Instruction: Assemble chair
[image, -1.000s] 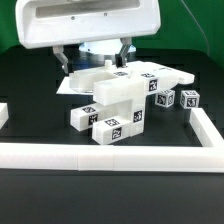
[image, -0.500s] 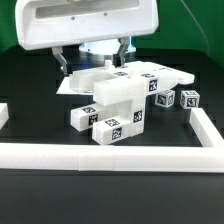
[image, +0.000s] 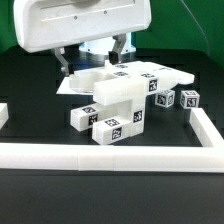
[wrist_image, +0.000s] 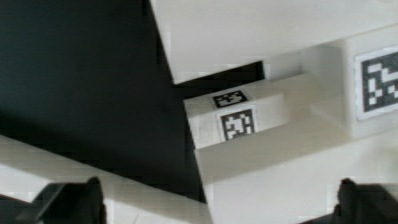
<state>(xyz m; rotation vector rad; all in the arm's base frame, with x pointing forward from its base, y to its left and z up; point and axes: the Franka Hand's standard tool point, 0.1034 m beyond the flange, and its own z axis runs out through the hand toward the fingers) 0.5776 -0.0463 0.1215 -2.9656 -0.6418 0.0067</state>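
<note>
White, matte plastic is all I get of the chair (image: 118, 95): it is parts joined together mid-table, just under the arm, inside the rail (image: 110, 153). From the exterior view I see a thin flat panel (image: 95, 80) lying at the back of the structure with a second slab overlapping it toward that view's right. In front of them are chunky, square-edged blocks (image: 112, 127), and two small cube-like pegs (image: 165, 100) stand a little apart on that view's right. Most faces carry black-and-white square tags (wrist_image: 238, 125). The table (image: 30, 90) is flat black and shows no texture, while the rail is a long, smooth white bar with a corner on the exterior view's right. The gripper (image: 95, 55) hangs over the back panel with its dark fingers (image: 63, 63) spread wide, one near each end of that panel, and I see nothing pinched between them. The wrist view gives me what the exterior one hides: sharp panel edges, a stepped gap with two tags set in it, and both blurred fingertips far apart over bare white plastic. It shows none of the pegs or the rail.
</note>
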